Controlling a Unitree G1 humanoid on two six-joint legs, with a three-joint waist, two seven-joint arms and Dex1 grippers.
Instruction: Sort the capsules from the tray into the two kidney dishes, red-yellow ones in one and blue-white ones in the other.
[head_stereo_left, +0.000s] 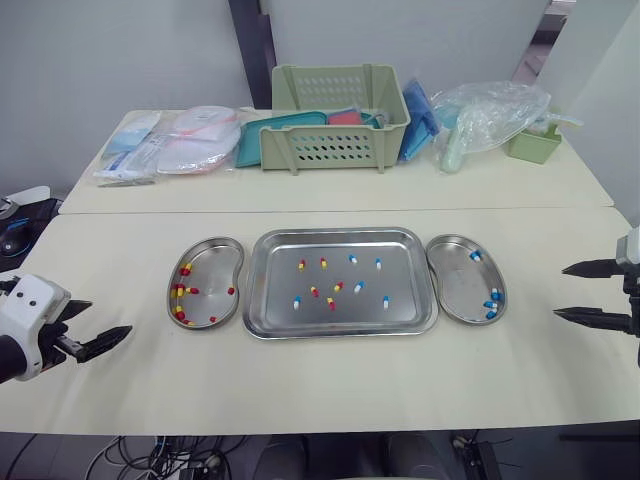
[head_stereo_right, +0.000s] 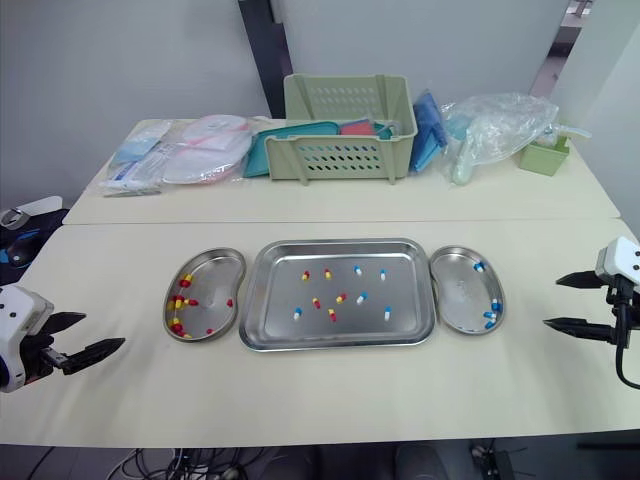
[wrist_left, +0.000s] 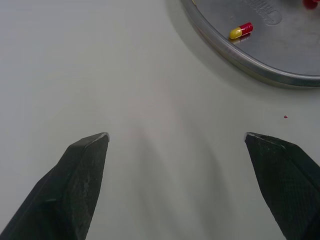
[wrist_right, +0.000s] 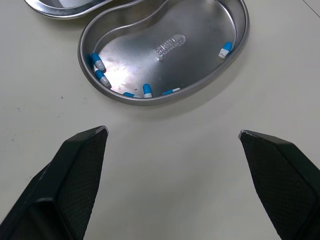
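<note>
A steel tray lies mid-table with several red-yellow capsules and blue-white capsules scattered in it. To its left, a kidney dish holds several red-yellow capsules, one near the rim. The kidney dish on the right holds several blue-white capsules. My left gripper hovers open and empty over bare table left of the left dish. My right gripper is open and empty to the right of the right dish.
A second table behind carries a green slotted basket, a teal tray, plastic-wrapped packets, a clear bag and a small green container. Bare tabletop runs along the front edge.
</note>
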